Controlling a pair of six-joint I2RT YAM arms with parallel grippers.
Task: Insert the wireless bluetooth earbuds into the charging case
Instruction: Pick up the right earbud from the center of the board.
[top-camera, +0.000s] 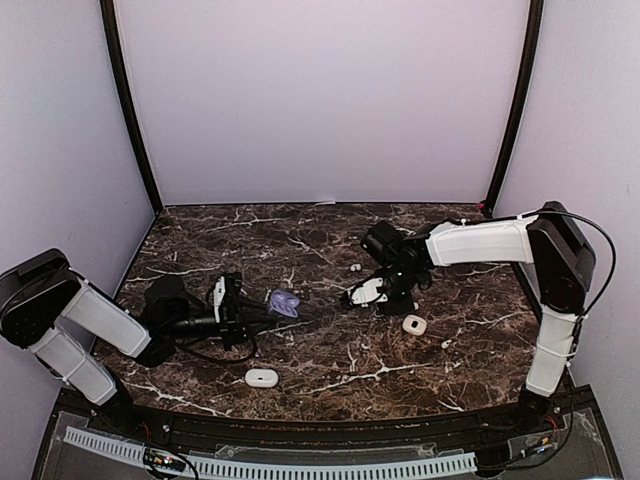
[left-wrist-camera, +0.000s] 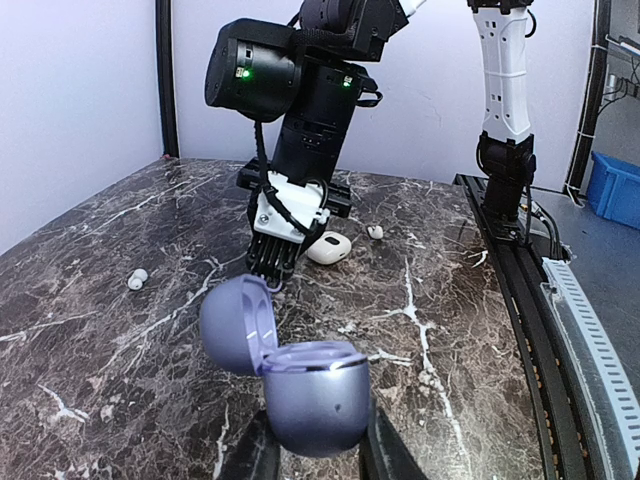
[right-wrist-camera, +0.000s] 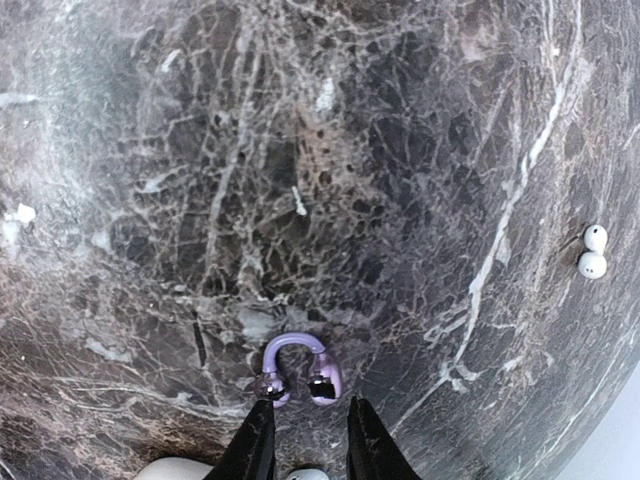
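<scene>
Lying on marble (right-wrist-camera: 400, 150) — lavender earbud (right-wrist-camera: 297, 362) (U-shaped clip); right fingers (right-wrist-camera: 255, 447) parted behind, left fingers (left-wrist-camera: 252, 458) grasping case (left-wrist-camera: 315, 395).

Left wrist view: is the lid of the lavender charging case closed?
No, the lavender charging case has its lid swung up and open on the left side.

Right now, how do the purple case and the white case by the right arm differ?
The purple case has its lid hinged open; the white case is shut. The purple case sits in the left jaws; the white case lies loose on the table. Both are small and rounded.
</scene>
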